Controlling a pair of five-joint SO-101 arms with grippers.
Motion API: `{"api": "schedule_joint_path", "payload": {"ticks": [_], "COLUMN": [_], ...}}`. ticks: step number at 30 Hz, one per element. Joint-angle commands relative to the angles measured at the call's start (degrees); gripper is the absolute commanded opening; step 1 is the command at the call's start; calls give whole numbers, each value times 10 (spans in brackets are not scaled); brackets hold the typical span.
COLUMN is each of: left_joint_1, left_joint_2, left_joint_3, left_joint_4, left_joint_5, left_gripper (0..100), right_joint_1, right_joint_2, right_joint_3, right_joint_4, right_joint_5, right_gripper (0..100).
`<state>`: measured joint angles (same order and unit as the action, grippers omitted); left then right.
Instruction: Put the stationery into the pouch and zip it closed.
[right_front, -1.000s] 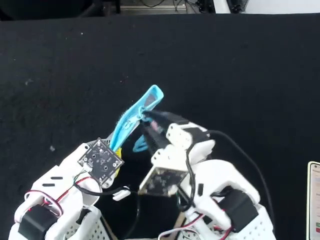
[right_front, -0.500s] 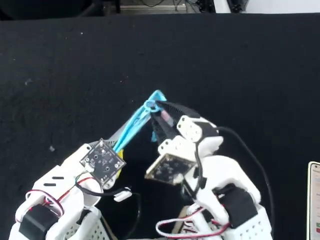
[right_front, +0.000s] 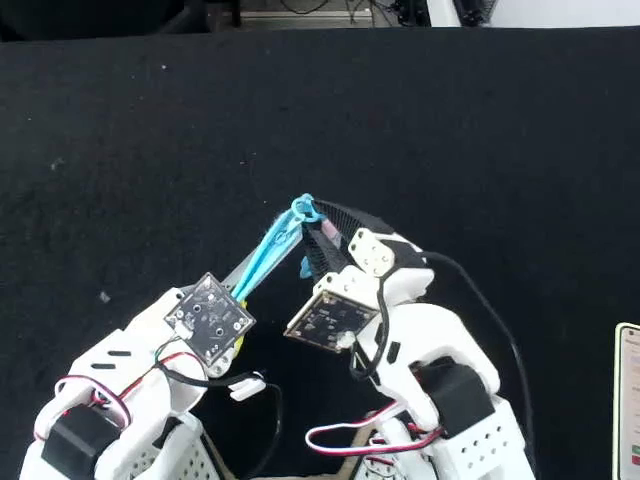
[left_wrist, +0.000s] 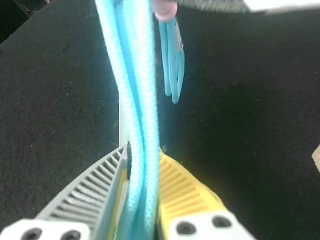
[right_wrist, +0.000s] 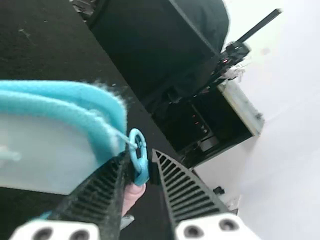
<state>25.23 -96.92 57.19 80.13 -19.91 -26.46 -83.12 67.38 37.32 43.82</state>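
I see both arms in white printed shells. Left arm (right_front: 120, 365): square dark circuit board (right_front: 210, 318) at the wrist, red, white and black cables (right_front: 100, 392); left gripper (left_wrist: 142, 152) with one grey ribbed finger (left_wrist: 95, 192), one yellow finger (left_wrist: 182, 195), dark screw holes (left_wrist: 185, 228) in white mounts. Right arm (right_front: 430, 340): black servo block (right_front: 455, 395), red-and-white cable loop (right_front: 340, 435), right gripper (right_wrist: 140, 156) with black ribbed fingers (right_wrist: 185, 195)

I see a black surface (right_front: 480, 130). A pale flat object (right_front: 628, 400) lies at its 4 o'clock edge, and small light specks (right_front: 104, 296) dot the 9 o'clock side.
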Motion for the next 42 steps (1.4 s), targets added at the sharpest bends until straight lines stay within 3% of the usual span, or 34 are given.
{"api": "schedule_joint_path", "payload": {"ticks": [1,14,29,42], "left_joint_1": [-1,-1,-1,-1], "left_joint_2": [-5,-6,-6,-6], "left_joint_3": [-7,-7,-8,-8], "left_joint_4": [3,3,3,3], "left_joint_5": [1,1,2,2], "left_gripper": [30,30,30,30], "right_joint_1": [23,69,79,111], "right_joint_2": [2,2,7,29], "right_joint_3": [27,66,157,160], "right_joint_4": [-11,-20,-135,-138], "right_joint_5": [-1,1,0,-1], "right_gripper": [11,11,11,11]}}
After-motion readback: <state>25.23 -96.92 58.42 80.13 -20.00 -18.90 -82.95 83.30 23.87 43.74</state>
